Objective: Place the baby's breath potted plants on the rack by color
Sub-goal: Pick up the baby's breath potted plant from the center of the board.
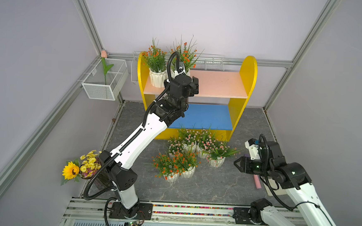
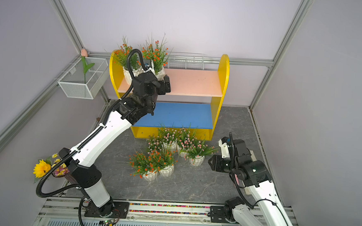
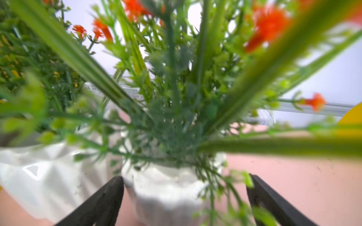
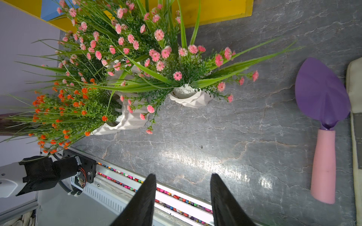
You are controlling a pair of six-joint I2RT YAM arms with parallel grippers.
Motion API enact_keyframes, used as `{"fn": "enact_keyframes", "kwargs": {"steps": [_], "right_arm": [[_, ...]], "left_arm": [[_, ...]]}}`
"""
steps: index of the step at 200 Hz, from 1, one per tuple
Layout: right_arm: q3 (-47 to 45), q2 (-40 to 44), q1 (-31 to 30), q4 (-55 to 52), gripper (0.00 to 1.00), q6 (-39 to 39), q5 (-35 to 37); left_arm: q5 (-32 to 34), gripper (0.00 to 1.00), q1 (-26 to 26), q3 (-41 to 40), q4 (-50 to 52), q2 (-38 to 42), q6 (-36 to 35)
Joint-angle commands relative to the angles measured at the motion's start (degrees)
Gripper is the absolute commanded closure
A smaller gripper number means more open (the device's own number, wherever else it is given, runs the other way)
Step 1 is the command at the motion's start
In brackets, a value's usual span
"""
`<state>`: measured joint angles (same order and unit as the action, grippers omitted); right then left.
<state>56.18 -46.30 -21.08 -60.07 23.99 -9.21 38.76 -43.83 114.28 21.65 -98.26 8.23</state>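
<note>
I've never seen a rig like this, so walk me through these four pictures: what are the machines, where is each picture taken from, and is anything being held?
These are two white and black robot arms, each ending in a two-fingered claw. Two pictures look down on the whole booth from overhead; the other two come from cameras on the arms' wrists. The yellow-sided two-tier rack carries two white ribbed pots with orange blooms on its pink upper board. Six more stand on the grey stone-look floor: four pink-bloom pots and two orange-bloom pots. The left claw is open, straddling one pot on the board without clamping it. The right claw is open and empty. Nothing is held.
</note>
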Motion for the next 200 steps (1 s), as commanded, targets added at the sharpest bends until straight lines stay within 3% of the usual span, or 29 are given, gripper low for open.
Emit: {"fn": "enact_keyframes", "kwargs": {"steps": [1, 35, 66, 95, 141, 200], "right_arm": [[-0.79, 0.14, 0.26, 1.01, 0.52, 0.53, 0.25], [-1.46, 0.16, 0.01, 1.39, 0.52, 0.88, 0.25], [-3.66, -0.17, -1.82, 3.72, 0.53, 2.17, -0.71], [-5.43, -1.06, -8.75, 8.66, 0.54, 5.53, 1.99], [-10.8, -3.57, -18.6, 17.65, 0.56, 10.55, 4.89], [-14.34, -10.98, -32.27, 31.07, 0.59, 14.84, 11.5]], "left_arm": [[-0.22, 0.0, -1.79, -2.94, -1.6, 3.39, -0.67], [-2.78, 0.0, -3.35, -12.31, -2.26, 10.07, -0.09], [-9.26, 0.0, -3.46, -24.6, -5.3, 18.93, 0.86], [-14.23, 0.0, -3.88, -36.15, -5.87, 27.47, 2.26], [-16.29, 0.0, -3.97, -53.83, -6.64, 40.87, 6.23], [-21.62, 0.01, -4.02, -68.93, -9.75, 52.75, 9.98]]}}
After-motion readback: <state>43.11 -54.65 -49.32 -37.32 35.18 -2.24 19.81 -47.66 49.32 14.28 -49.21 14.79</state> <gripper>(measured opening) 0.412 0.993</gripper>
